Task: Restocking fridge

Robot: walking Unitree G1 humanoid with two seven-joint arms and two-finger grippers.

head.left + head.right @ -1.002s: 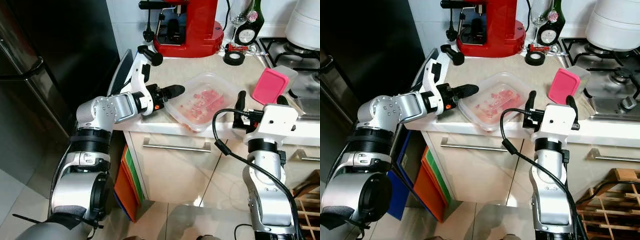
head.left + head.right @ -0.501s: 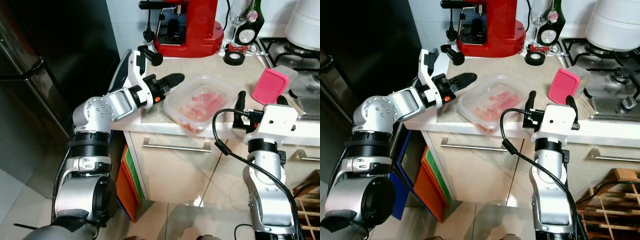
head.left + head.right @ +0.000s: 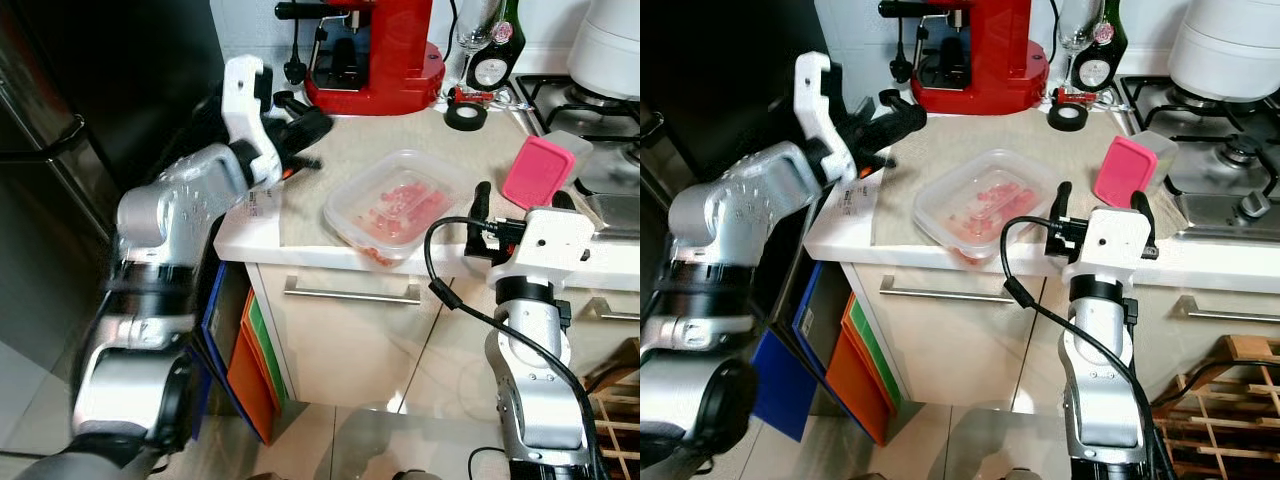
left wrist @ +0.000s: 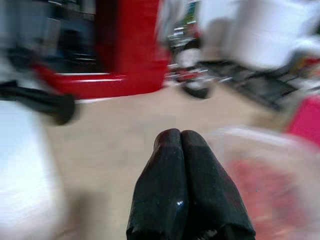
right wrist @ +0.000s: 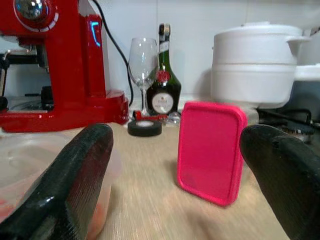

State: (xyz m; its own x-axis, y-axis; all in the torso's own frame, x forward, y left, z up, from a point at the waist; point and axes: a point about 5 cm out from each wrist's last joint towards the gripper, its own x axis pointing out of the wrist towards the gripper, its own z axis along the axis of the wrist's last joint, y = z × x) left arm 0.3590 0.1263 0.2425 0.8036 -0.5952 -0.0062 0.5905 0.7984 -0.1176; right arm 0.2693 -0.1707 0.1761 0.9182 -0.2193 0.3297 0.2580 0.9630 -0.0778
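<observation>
A clear tub (image 3: 392, 206) of pink food sits lidded on the table (image 3: 330, 165) between the clenched left tool (image 3: 309, 125) and released right tool (image 3: 520, 200).

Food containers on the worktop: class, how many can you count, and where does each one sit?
2. The clear lidded container holding pink food sits at the counter's front edge. The pink-lidded container leans tilted just left of the hob. Others may be out of frame.

Red espresso machine (image 3: 372, 55) at counter's back edge; wine glass (image 5: 143, 70), dark bottle (image 5: 163, 90) beside it; black tape roll (image 3: 467, 115) in front; white pot (image 5: 255, 67) on gas hob (image 3: 1230, 150); wooden wine rack (image 3: 1230, 400) on floor.
</observation>
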